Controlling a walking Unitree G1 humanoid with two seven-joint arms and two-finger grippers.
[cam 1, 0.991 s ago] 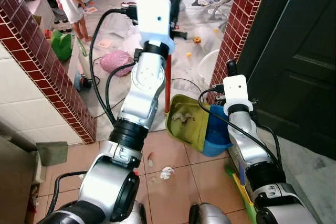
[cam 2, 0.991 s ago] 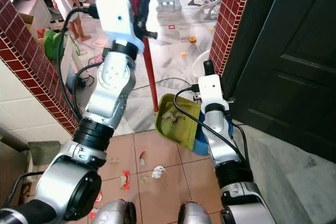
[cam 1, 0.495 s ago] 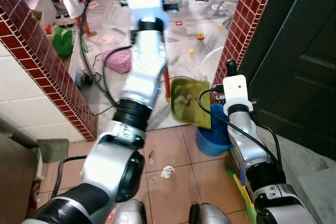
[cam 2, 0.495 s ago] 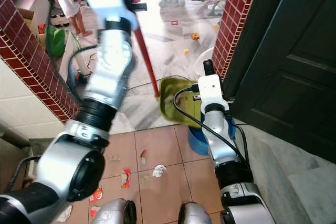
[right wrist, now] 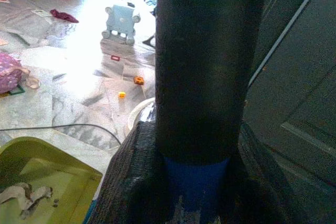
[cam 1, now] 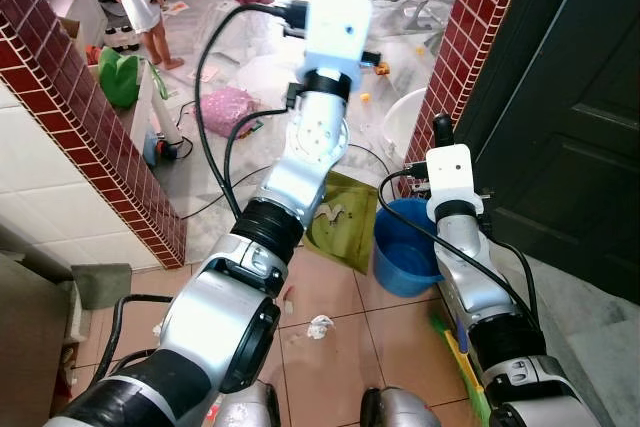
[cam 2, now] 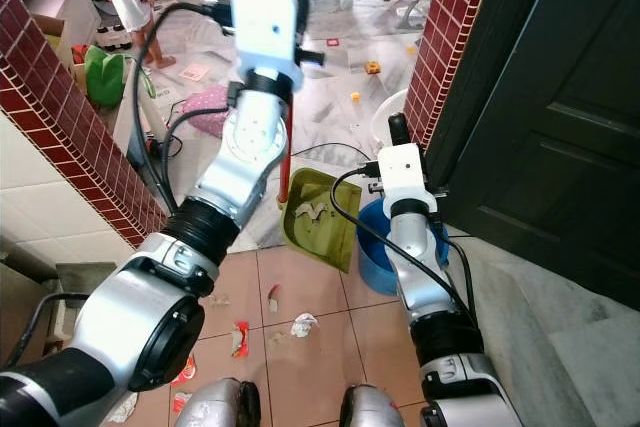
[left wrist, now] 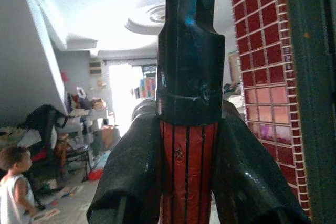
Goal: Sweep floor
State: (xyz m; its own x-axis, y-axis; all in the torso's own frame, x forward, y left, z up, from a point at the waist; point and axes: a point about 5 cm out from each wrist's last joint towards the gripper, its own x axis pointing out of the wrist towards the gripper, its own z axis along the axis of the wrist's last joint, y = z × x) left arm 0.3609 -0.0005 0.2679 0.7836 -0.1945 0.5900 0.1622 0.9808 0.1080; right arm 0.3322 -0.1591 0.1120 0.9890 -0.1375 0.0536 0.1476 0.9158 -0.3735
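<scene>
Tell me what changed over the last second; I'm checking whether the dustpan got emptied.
The left gripper, shut on the red handle, swung the green dustpan up over the blue bucket and back down beside it; the scraps remain in the pan. The right gripper stayed shut on its dark handle. The bucket and the floor litter did not move.

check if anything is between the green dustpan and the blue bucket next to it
Nothing visible. The dustpan, with scraps on it, hangs on the red handle held by the left hand, right beside the bucket. The gap between them looks open. The right hand grips a dark pole.
</scene>
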